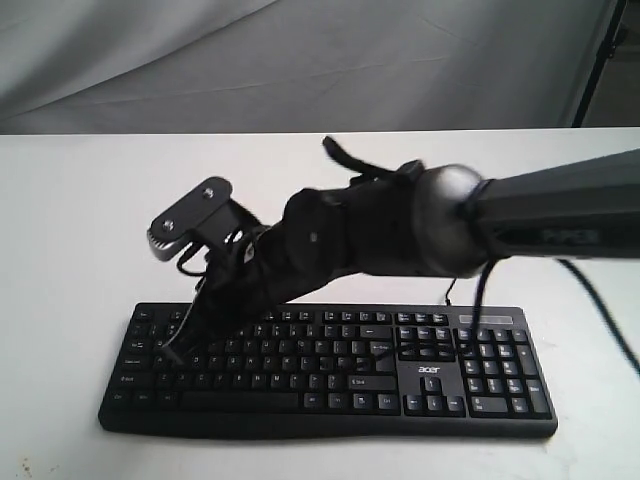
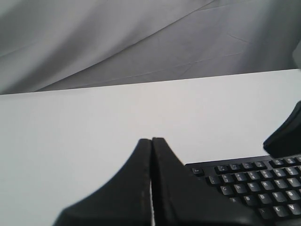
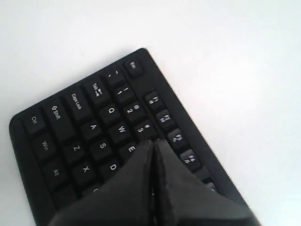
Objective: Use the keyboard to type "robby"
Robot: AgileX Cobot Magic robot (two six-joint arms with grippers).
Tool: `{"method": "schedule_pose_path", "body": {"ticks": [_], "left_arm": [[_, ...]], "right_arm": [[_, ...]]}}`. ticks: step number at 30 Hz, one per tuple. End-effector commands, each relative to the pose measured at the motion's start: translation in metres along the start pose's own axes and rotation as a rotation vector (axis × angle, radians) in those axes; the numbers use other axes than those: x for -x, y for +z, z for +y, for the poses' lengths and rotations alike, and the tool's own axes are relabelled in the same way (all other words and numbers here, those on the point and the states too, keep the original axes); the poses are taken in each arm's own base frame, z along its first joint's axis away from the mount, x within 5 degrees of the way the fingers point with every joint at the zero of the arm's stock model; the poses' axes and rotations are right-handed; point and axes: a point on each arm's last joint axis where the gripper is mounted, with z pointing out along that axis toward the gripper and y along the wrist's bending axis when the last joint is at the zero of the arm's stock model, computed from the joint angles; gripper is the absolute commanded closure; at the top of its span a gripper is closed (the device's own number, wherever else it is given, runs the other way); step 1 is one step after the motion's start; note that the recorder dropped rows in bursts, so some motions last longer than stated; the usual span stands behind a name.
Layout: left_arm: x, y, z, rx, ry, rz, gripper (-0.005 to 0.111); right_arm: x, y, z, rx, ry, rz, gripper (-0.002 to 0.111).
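Observation:
The black keyboard [image 1: 330, 392] with white legends and an acer logo [image 1: 428, 369] lies near the front of the white table [image 1: 80, 200]. My right arm [image 1: 400, 235] reaches across it from the right. The right gripper [image 1: 203, 322] is shut and empty, and its tips show from outside. In the right wrist view its tips [image 3: 154, 141] hover at the keyboard [image 3: 84, 127], between the E key [image 3: 131, 149] and the number row. The left gripper [image 2: 151, 140] is shut and empty over bare table, with the keyboard's corner [image 2: 254, 183] beside it.
A creased grey cloth [image 1: 300, 60] hangs behind the table. A black stand leg [image 1: 600, 55] shows at the back right. Part of the right arm [image 2: 286, 135] shows as a dark shape in the left wrist view. The number pad [image 1: 495, 375] lies uncovered.

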Motion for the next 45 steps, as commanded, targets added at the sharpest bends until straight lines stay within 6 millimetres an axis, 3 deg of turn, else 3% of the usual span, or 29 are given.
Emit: {"method": "schedule_pose_path", "body": {"ticks": [1, 4, 13, 25, 45], "left_arm": [[-0.001, 0.0, 0.0, -0.005, 0.003, -0.007, 0.107], [-0.001, 0.0, 0.0, -0.005, 0.003, -0.007, 0.107], [-0.001, 0.0, 0.0, -0.005, 0.003, -0.007, 0.107], [-0.001, 0.0, 0.0, -0.005, 0.003, -0.007, 0.107], [-0.001, 0.0, 0.0, -0.005, 0.003, -0.007, 0.107]], "right_arm": [[-0.009, -0.035, -0.017, -0.037, 0.049, -0.011, 0.108], [-0.036, -0.051, -0.025, -0.059, 0.126, 0.021, 0.108], [-0.066, -0.037, -0.025, -0.092, 0.164, 0.057, 0.108], [-0.078, -0.023, -0.025, -0.092, 0.181, 0.102, 0.108], [-0.081, -0.015, -0.029, -0.121, 0.181, 0.085, 0.108]]}}
